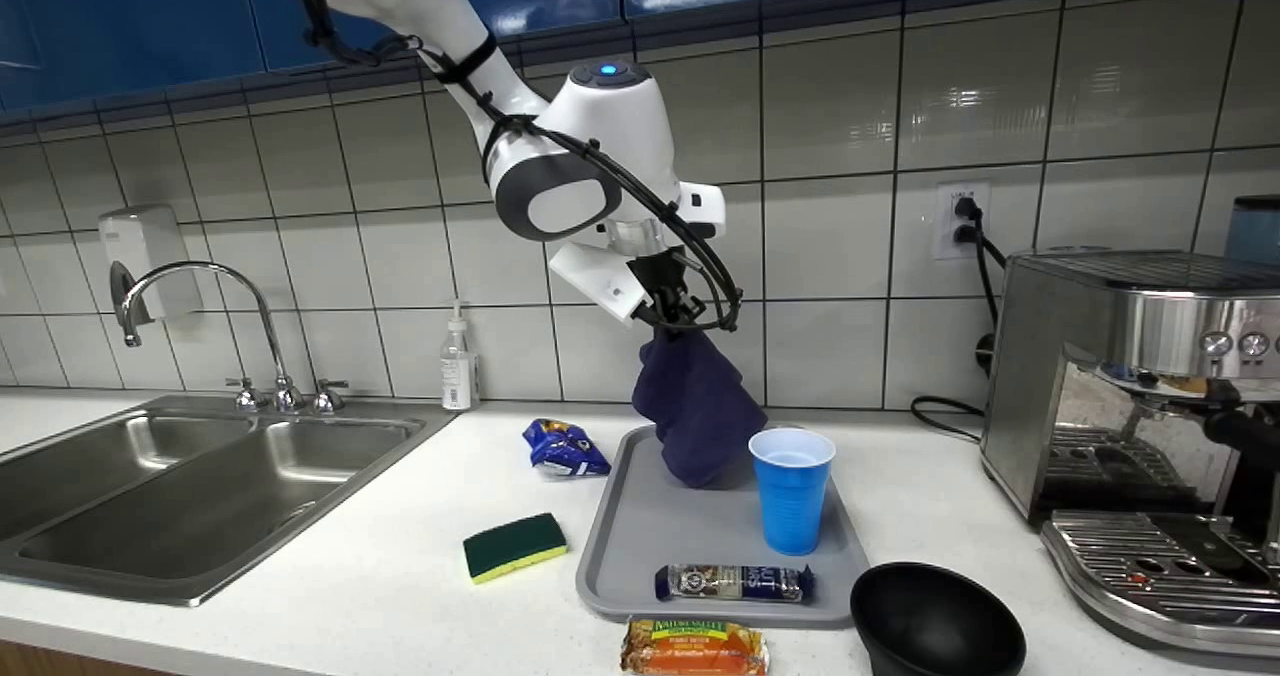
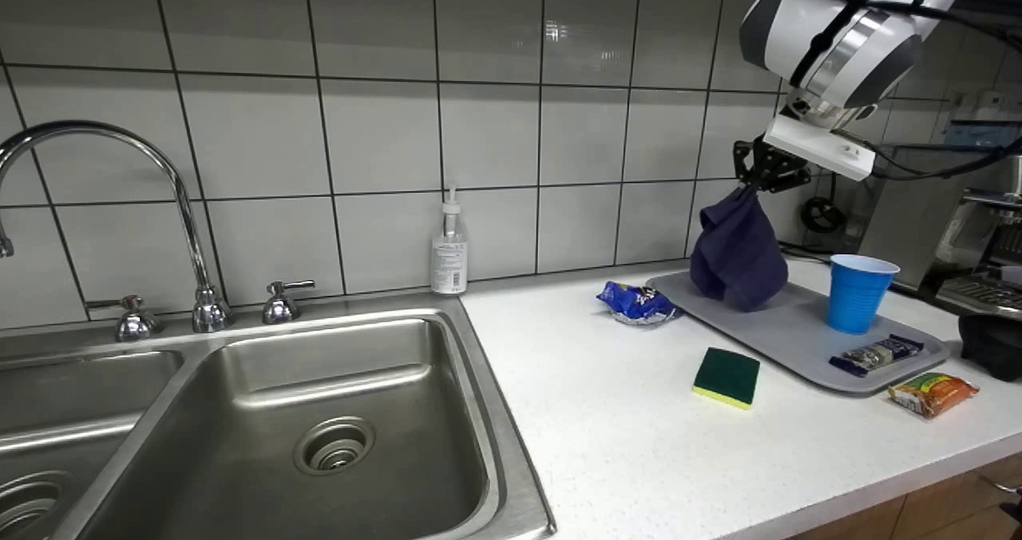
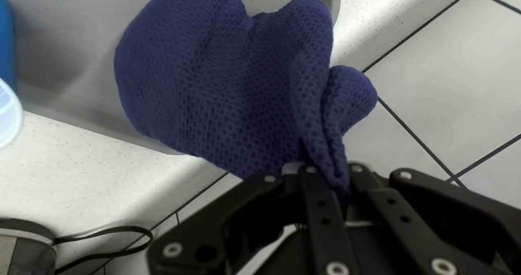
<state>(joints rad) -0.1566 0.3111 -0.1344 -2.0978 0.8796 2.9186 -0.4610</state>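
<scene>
A white box (image 1: 160,256) hangs on the tiled wall (image 1: 825,246) at the far left, and only an exterior view has it. Next come the shiny tap (image 2: 191,236) and the metal sink (image 2: 501,428); an exterior view looks down on a round drain (image 2: 334,446). A pump bottle (image 1: 458,361) stands just behind the sink's back corner. To the right, on the white worktop (image 1: 380,546), lie a green and yellow sponge (image 1: 515,546) and, farther back, a crinkly blue bag (image 1: 566,448). Then the end effector (image 1: 672,322) pinches the top of a dark purple cloth (image 1: 697,406), which hangs over the back part of a grey tray (image 1: 650,536). I can't tell if the cloth's bottom touches the tray. The wrist view shows more up close: little holes all over the cloth, and a fold squeezed between the black fingers (image 3: 311,185). An orange snack pack (image 1: 695,646) lies on the worktop just beside the tray's front edge. A dark blue snack bar (image 1: 735,583) lies on the tray, and behind it a blue cup (image 1: 791,491) stands upright; the wrist view catches just a bit of the cup. Near the tray's front corner is a black bowl (image 1: 937,618), and an exterior view lets you see inside it. At the far right stands a silver coffee machine (image 1: 1025,376).
</scene>
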